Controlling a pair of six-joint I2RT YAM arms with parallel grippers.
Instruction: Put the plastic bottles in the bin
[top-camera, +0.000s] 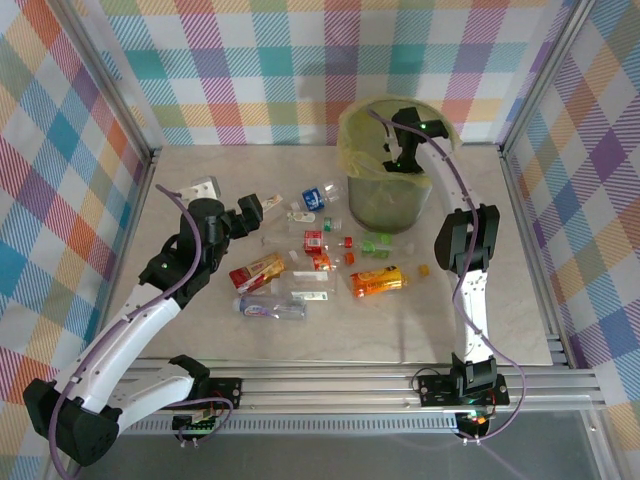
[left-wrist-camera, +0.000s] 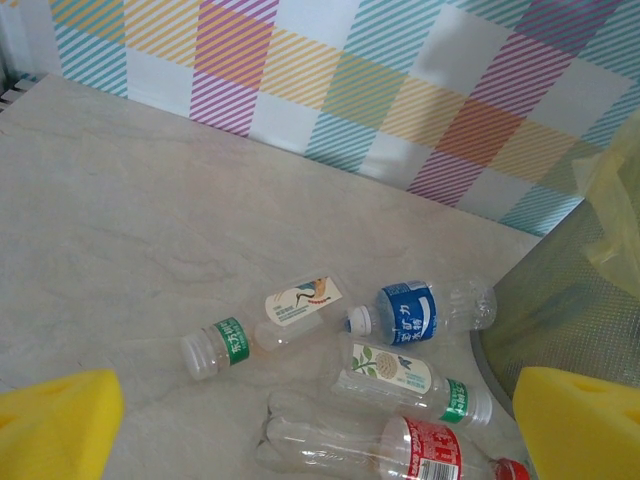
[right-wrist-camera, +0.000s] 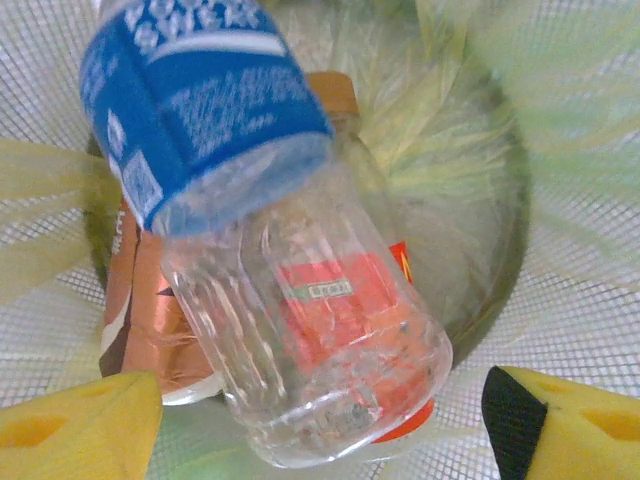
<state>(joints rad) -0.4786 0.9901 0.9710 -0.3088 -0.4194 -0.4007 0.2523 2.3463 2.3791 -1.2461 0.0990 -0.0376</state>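
Claw, right: fingers apart, gripping nothing.
Bottle, blue-labelled: loose between those fingers, just below them, inside the bin.
Claw, left: fingers apart; desk bottles just ahead.
Handling: lift right claw straight up, fingers wide, clear of yellow liner.

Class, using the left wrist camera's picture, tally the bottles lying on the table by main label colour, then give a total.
White-label bottles: 2
Green-label bottle: 1
Blue-label bottle: 1
Red-label bottle: 1
Total: 5
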